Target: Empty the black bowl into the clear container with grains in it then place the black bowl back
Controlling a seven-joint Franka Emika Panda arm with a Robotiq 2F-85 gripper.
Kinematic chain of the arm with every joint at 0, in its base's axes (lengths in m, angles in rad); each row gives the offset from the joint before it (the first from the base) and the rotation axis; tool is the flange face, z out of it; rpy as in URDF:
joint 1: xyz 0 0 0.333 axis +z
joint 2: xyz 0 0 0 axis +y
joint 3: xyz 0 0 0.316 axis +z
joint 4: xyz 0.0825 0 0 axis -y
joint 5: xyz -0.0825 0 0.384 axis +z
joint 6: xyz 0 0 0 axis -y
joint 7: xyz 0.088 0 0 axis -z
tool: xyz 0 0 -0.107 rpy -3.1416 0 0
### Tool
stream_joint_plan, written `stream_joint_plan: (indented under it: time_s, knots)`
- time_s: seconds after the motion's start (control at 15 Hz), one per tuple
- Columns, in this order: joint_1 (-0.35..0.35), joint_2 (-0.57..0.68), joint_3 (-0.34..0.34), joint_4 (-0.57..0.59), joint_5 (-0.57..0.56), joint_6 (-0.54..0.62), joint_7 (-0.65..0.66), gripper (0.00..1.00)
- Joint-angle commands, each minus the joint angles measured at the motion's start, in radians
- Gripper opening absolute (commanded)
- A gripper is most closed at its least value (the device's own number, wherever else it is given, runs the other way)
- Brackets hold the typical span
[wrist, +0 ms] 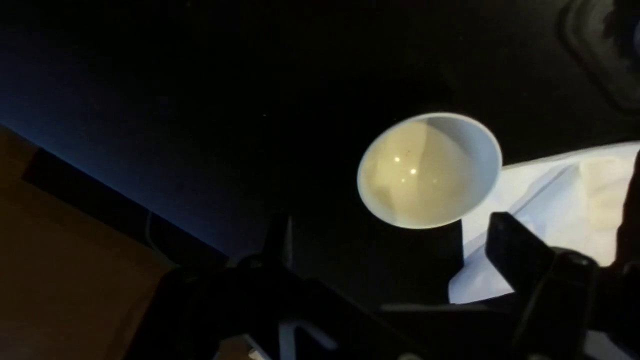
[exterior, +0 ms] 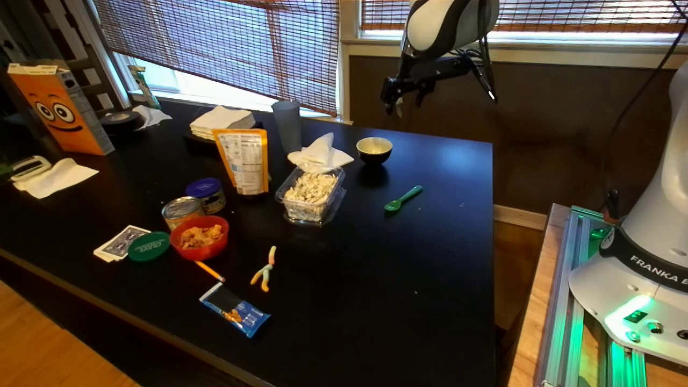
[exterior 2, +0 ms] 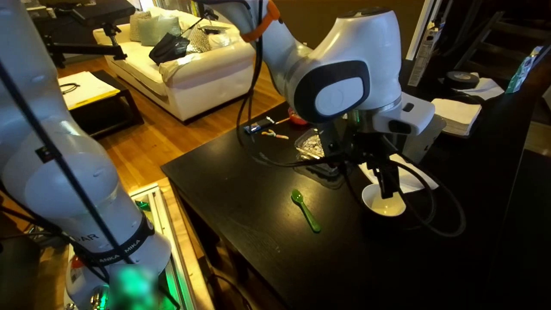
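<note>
The black bowl (exterior: 374, 151) stands upright on the dark table near its window-side edge. Its pale inside shows in an exterior view (exterior 2: 381, 207) and in the wrist view (wrist: 425, 172); I see no loose pieces in it. The clear container with grains (exterior: 312, 196) stands beside it, holding pale pieces; in an exterior view (exterior 2: 311, 144) the arm partly covers it. My gripper (exterior: 406, 102) hangs above the table near the bowl, apart from it. In the wrist view its fingers (wrist: 392, 222) are spread with nothing between them, and the bowl lies just ahead of the fingertips.
A white napkin (exterior: 321, 156) lies between bowl and container. A green spoon (exterior: 403, 198) lies in front of the bowl. An upright snack bag (exterior: 244, 161) and a tall blue-grey cup (exterior: 288, 124) stand behind the container. A red bowl (exterior: 199, 238) stands farther off.
</note>
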Motion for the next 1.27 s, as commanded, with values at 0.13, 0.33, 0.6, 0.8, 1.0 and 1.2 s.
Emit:
stream_joint_plan:
  time_s: [0.13,0.33,0.6,0.8,1.0,1.2]
  knots:
    - [0.04,-0.209,0.0,-0.103,-0.364,-0.126,-0.001,1.0]
    - [-0.213,-0.309,0.319,-0.159,-0.414,-0.236,-0.08,1.0]
    - [-0.311,-0.443,0.52,-0.228,-0.258,-0.376,-0.32,1.0]
    - [-0.293,-0.509,0.578,-0.238,-0.119,-0.496,-0.495,1.0]
    - [-0.329,-0.471,0.624,-0.211,-0.115,-0.485,-0.473,1.0]
    - [-0.346,-0.464,0.634,-0.211,-0.118,-0.483,-0.467,1.0]
